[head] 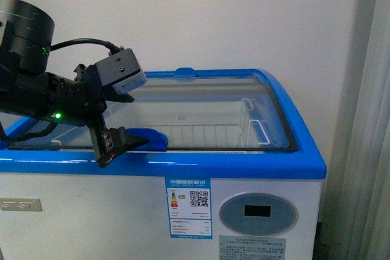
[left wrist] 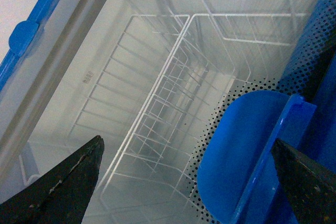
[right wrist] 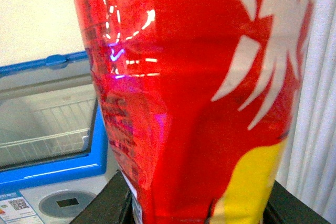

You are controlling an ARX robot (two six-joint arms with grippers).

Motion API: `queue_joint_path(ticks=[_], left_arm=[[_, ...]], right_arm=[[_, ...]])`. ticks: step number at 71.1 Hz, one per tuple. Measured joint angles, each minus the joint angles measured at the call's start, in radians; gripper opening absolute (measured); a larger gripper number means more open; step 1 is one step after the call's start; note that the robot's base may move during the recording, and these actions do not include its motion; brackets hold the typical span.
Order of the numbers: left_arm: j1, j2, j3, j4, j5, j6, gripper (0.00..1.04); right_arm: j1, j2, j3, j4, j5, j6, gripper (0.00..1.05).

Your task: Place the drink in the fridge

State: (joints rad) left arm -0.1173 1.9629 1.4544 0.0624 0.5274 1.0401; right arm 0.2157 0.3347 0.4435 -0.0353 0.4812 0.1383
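While its jaws stand spread, the left gripper (head: 134, 120) hangs over the sliding glass lid (head: 201, 108) of the chest freezer (head: 244, 168), with the lid's blue handle (head: 152, 138) between its fingers. A white wire basket (left wrist: 157, 103) lies beneath the glass. The right gripper (right wrist: 199, 208) clamps the red drink (right wrist: 199, 103), held outside the freezer, beyond its front corner.

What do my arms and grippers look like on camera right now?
The left arm is black with a fat cylindrical joint, a lit green light, a black cable and a grey camera box. The left gripper has scuffed black wedge fingers. The right gripper shows only black finger parts.
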Motion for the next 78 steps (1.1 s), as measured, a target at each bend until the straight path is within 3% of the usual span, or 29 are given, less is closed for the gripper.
queue_joint_path(ticks=[23,32,40,46,52,62,71,78], left_arm=[[0.002,0.264,0.468,-0.139,-0.058,0.035,0.97],[0.002,0.423,0.756,-0.196,-0.181,0.063,0.97],[-0.002,0.533,0.941,-0.213,-0.222,0.064,0.97],[-0.021,0.656,1.115,-0.131,-0.349,0.039,0.97],[-0.037,0.66,1.065,0.019,-0.441,-0.019,0.97],[-0.049,0.523,0.784,0.253,-0.557,-0.161,0.97],[-0.04,0.339,0.526,0.285,-0.617,-0.341,0.97],[-0.028,0.109,0.231,0.264,-0.591,-0.568,0.97]], right_arm=[[0.0,0.0,0.0,0.0,0.0,0.0,0.38],[0.0,0.0,0.0,0.0,0.0,0.0,0.38],[0.0,0.0,0.0,0.0,0.0,0.0,0.38],[0.0,0.0,0.0,0.0,0.0,0.0,0.38],[0.0,0.0,0.0,0.0,0.0,0.0,0.38],[0.0,0.0,0.0,0.0,0.001,0.0,0.38],[0.0,0.0,0.0,0.0,0.0,0.0,0.38],[0.0,0.0,0.0,0.0,-0.001,0.0,0.38]])
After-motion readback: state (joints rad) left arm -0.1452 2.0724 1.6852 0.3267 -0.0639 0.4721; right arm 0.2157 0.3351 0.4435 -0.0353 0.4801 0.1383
